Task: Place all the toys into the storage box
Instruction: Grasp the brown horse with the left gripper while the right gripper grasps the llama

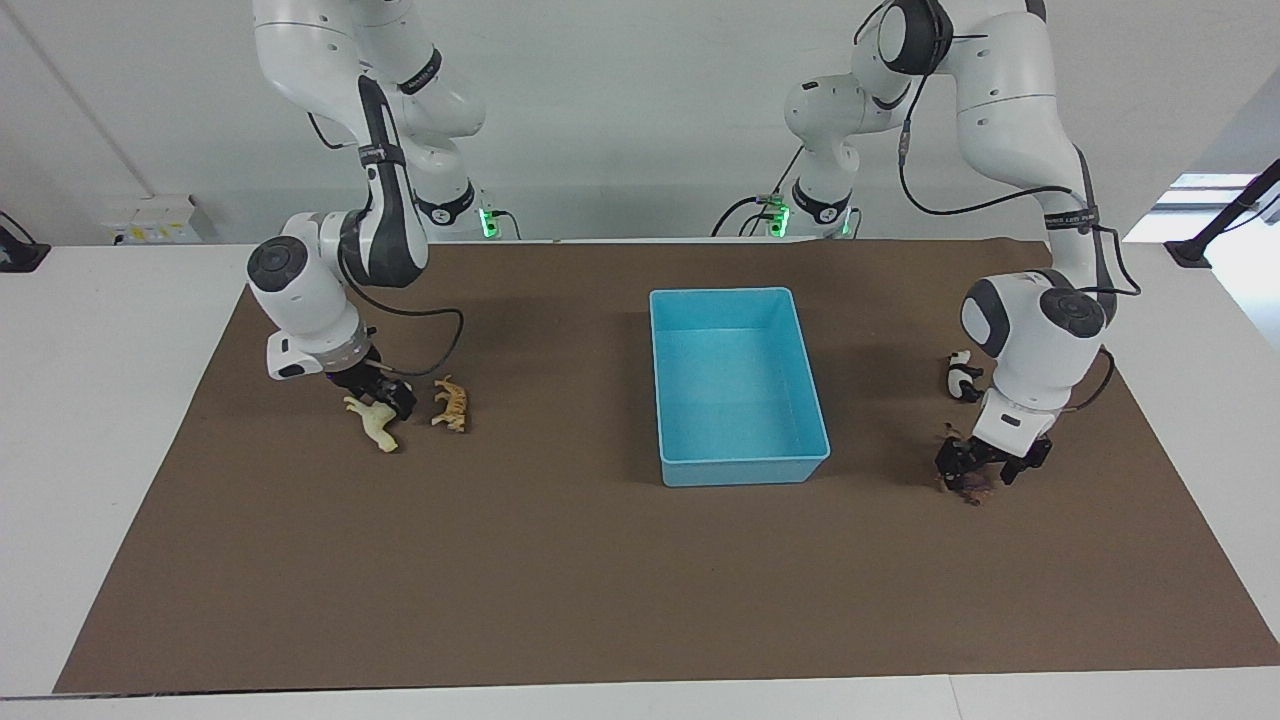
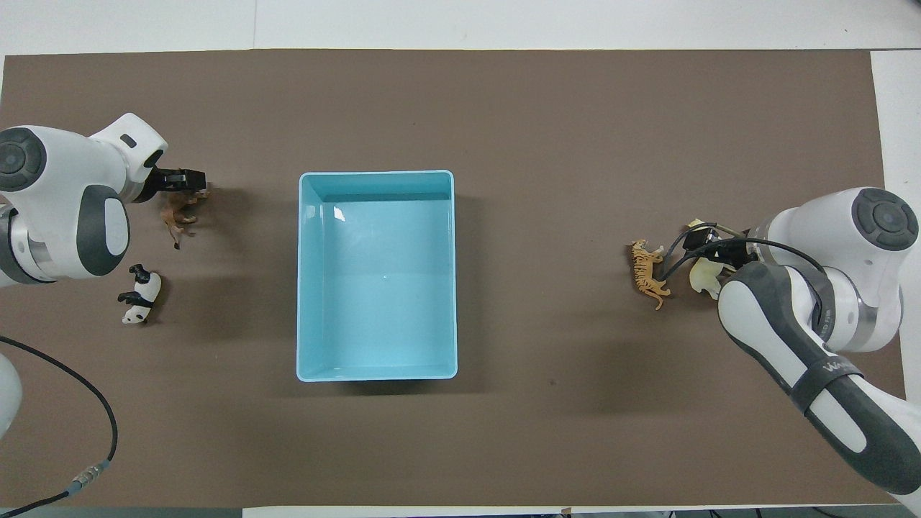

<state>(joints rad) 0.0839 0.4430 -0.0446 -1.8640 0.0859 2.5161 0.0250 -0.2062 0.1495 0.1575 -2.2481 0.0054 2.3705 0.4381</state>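
At both ends of the table the arms are bent low over the toys; the blue box (image 1: pixel 738 385) between them holds nothing. The right gripper (image 1: pixel 385 393) is down at the horse (image 1: pixel 372 420), beside the tiger (image 1: pixel 451 404); the left gripper (image 1: pixel 990 466) straddles the lion (image 2: pixel 180 213), the panda (image 1: pixel 962 376) nearer the robots. The left gripper has not clamped yet; whether the right one has cannot be told. Advice: seat the fingers across each body, grip firmly, lift straight.
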